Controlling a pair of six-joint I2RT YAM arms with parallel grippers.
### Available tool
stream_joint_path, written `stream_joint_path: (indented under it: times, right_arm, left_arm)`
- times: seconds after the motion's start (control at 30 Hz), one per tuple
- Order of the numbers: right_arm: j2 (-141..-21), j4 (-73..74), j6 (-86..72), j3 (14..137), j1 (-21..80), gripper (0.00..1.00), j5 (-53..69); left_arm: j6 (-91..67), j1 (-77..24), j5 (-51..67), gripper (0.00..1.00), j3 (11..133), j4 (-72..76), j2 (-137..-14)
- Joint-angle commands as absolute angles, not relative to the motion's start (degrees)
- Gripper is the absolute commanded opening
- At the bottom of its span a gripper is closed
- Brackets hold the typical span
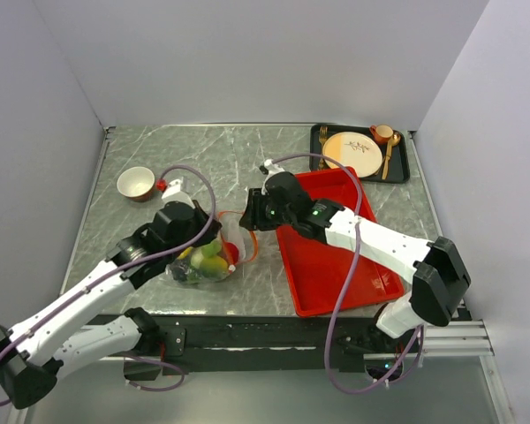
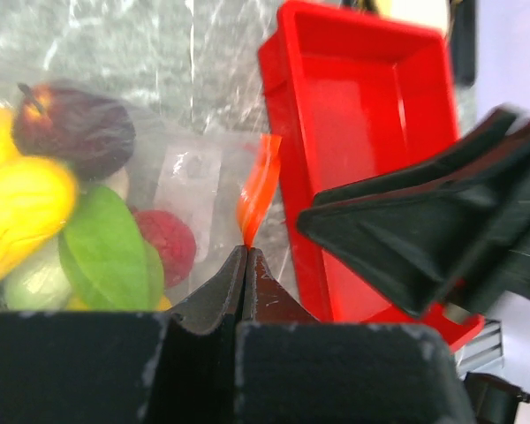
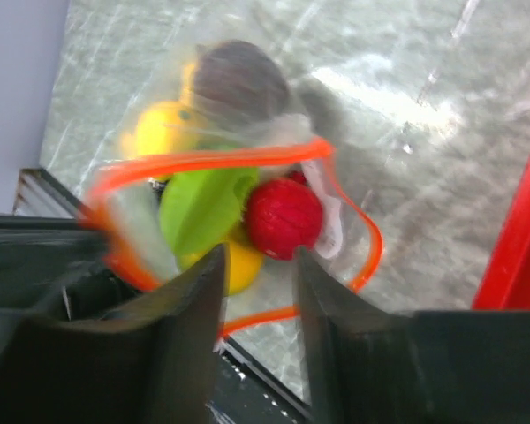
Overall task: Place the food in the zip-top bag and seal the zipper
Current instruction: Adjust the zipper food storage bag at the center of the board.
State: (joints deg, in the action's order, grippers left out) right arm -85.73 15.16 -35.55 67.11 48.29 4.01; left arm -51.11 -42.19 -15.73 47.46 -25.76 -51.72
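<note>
The zip-top bag [image 1: 187, 270] lies on the table in front of my left arm, with the food [image 1: 208, 261] inside. The food is a red ball [image 3: 283, 216], a green piece [image 3: 203, 208], yellow pieces [image 3: 159, 128] and a dark purple one [image 2: 75, 124]. The bag's mouth gapes, and its orange-red zipper [image 3: 247, 159] forms an open loop. My left gripper [image 2: 246, 253] is shut on the zipper strip [image 2: 259, 190] at the bag's edge. My right gripper [image 3: 256, 265] is open and empty just above the bag's mouth, with the red ball between its fingertips in the wrist view. No slider shows.
A red rectangular tray [image 1: 336, 256] lies to the right of the bag under my right arm. A dark tray [image 1: 405, 168] with a cream plate [image 1: 352, 152] and gold cutlery stands at the back right. A small bowl [image 1: 136, 184] sits at the back left.
</note>
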Motion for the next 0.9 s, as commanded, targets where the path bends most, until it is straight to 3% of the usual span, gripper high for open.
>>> stream_joint_path:
  times: [0.0, 0.43, 0.63, 0.73, 0.87]
  right_arm:
    - [-86.66, 17.05, -37.26, 64.96, 47.81, 0.54, 1.57]
    - [-92.63, 14.76, -41.92, 63.63, 47.81, 0.58, 7.73]
    - [-94.74, 11.51, -43.33, 63.28, 47.81, 0.53, 10.46]
    - [-96.59, 11.69, -43.24, 64.25, 47.72, 0.46, 11.33]
    - [-95.10, 9.06, -43.33, 62.32, 47.72, 0.16, 11.95]
  left_arm:
    - [-51.50, -42.36, -20.03, 0.01, 48.69, -26.53, -46.94]
    - [-54.76, -42.36, -27.68, 0.01, 49.22, -33.66, -41.13]
    - [-54.93, -42.36, -27.42, 0.01, 49.31, -33.66, -41.40]
    - [-55.11, -42.28, -27.42, 0.01, 49.22, -33.66, -41.13]
    - [-54.93, -42.36, -27.77, 0.01, 49.04, -33.84, -40.61]
